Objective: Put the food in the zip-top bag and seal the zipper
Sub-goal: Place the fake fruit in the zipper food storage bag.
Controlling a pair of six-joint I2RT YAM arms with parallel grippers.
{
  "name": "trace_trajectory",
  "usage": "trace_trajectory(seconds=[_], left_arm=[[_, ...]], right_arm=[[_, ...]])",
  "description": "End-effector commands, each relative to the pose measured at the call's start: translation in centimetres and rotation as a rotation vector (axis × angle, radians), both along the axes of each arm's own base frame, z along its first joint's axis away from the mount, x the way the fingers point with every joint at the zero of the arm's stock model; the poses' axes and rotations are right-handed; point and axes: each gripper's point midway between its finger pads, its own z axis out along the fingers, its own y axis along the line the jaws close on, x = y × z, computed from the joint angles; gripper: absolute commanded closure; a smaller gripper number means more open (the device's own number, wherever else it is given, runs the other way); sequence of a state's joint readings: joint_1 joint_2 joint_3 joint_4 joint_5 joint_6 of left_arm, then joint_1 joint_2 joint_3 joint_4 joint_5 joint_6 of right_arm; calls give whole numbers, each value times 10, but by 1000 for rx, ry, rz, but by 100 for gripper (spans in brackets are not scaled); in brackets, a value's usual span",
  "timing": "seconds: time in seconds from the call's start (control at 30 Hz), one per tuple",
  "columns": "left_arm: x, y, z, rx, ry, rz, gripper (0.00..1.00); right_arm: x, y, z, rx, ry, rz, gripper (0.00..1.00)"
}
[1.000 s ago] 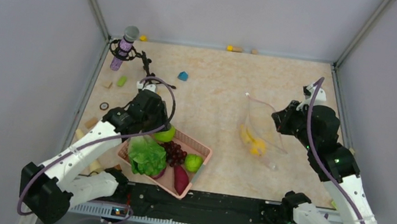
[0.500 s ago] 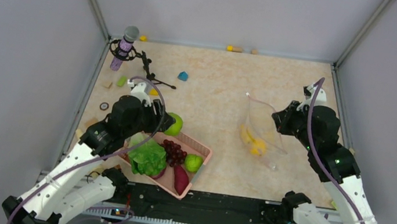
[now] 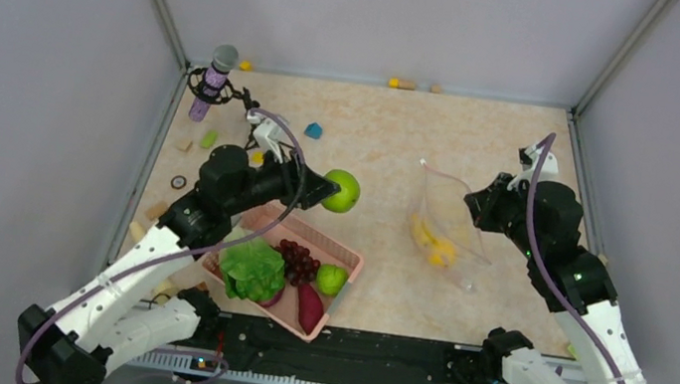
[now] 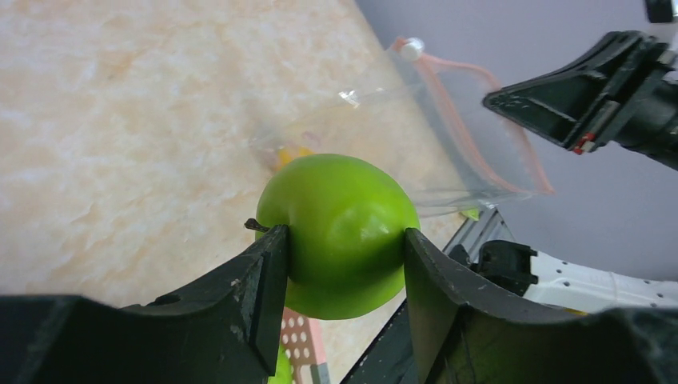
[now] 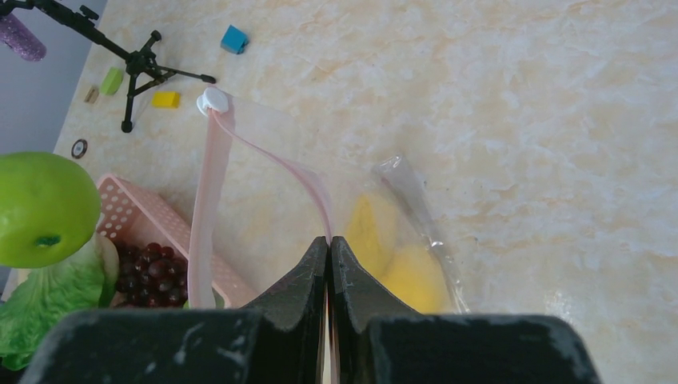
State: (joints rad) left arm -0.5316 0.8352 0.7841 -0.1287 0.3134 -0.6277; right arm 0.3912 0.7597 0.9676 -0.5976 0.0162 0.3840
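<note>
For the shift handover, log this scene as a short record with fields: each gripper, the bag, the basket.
left gripper: closed on a green fruit, held beyond the pink basket, on the bag's side
right gripper: shut, pinching the zip-top bag at its mouth edge
zipper: unsealed, mouth open
in bag: yellow food
in basket: lettuce, grapes, second green fruit, sweet potato
</note>
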Motion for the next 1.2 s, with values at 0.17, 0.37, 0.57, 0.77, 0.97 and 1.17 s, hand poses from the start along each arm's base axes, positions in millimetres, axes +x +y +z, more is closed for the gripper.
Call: trace_trajectory(seconds=[0.17,0.37,0.57,0.77,0.97,1.17], left_arm=[[0,-90,106,-159,-278,-285,74],[-9,-144,117,-163,-316,-442,75],[-13,-179,112,-199,-317,-559,76],[-16,-200,94,-180,-306,-627,75],[-11,-212,78,-78,-332,-582,52],[-12,-222,65,-14,-305,-577,27]], right_arm=[[0,-1,6,3,-27,7,96],[-1,-1,7,7,-32,6,96],[-2,-1,7,9,-31,7,96],[-3,-1,10,13,-40,6,96],[-4,0,12,25,-43,15,96],[-6,4,16,41,-44,32,96]])
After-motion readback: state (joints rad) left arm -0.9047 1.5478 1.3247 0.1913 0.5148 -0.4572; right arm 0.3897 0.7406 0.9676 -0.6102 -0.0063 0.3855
